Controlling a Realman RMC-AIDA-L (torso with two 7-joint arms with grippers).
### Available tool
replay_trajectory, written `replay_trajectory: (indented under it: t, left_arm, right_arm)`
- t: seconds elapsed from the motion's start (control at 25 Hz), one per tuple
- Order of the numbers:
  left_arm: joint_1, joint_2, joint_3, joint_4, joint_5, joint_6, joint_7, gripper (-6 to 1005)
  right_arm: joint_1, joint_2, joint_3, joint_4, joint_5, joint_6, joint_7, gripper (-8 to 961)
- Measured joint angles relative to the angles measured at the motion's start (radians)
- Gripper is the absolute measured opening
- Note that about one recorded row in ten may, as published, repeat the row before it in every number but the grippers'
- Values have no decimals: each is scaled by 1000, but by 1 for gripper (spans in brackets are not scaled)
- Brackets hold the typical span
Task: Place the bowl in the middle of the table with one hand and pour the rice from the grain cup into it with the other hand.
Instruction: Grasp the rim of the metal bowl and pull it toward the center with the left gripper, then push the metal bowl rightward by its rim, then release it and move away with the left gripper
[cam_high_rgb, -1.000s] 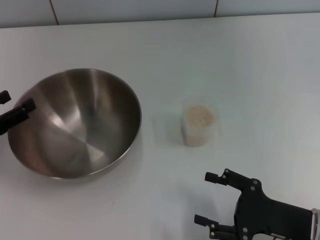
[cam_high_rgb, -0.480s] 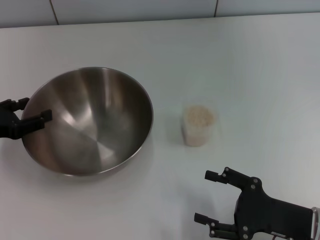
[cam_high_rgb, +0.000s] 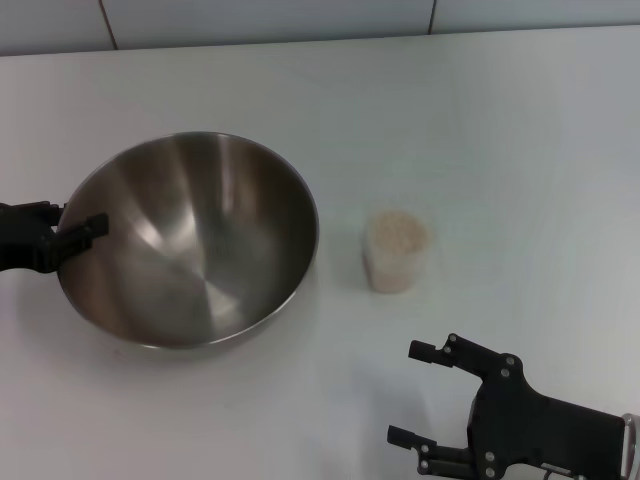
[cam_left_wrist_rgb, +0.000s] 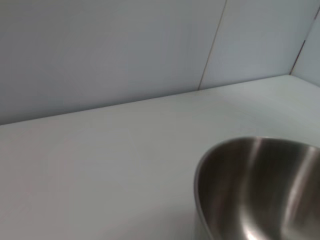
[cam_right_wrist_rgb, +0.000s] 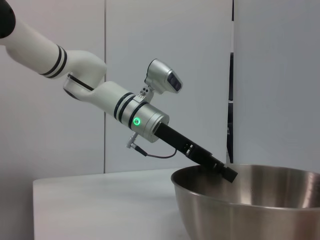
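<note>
Left pincer (cam_high_rgb: 62, 238) is closing around the bowl (cam_high_rgb: 195, 240) rim, bowl upright, mouth facing up, left of centre on the bench (cam_high_rgb: 480, 130). Grain cup (cam_high_rgb: 396, 252) with rice (cam_high_rgb: 397, 235) stands upright beside it. Right pincer (cam_high_rgb: 422, 395) hangs spread, near edge.

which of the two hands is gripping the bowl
Neither yet; the left hand is still closing around the bowl rim; the right hand hangs open, near the grain cup.
</note>
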Motion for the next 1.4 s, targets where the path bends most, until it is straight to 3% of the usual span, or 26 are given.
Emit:
replay_trajectory:
  t: [0.32,0.52,0.68,0.8,1.08,1.2,1.4]
  left_arm:
    - [-30,4,-2,1,29,3,-80,196]
    - [-67,8,-5,2,80,7,-150,80]
    - [-89,14,-10,-5,84,21,-189,66]
    - [-143,19,-46,-5,83,61,-246,55]
    - [-229,33,-47,-74,91,13,-301,41]
    - [-248,17,-25,-73,107,-66,-294,41]
    - [-268,9,1,-88,134,-151,-293,42]
  right_arm:
    - [0,0,0,0,0,0,0,810]
    - [2,0,0,0,0,0,0,809]
    - [4,0,0,0,0,0,0,809]
    - [8,0,0,0,0,1,0,809]
    - [11,0,0,0,0,3,0,809]
    - [11,0,0,0,0,3,0,809]
    - [11,0,0,0,0,2,0,810]
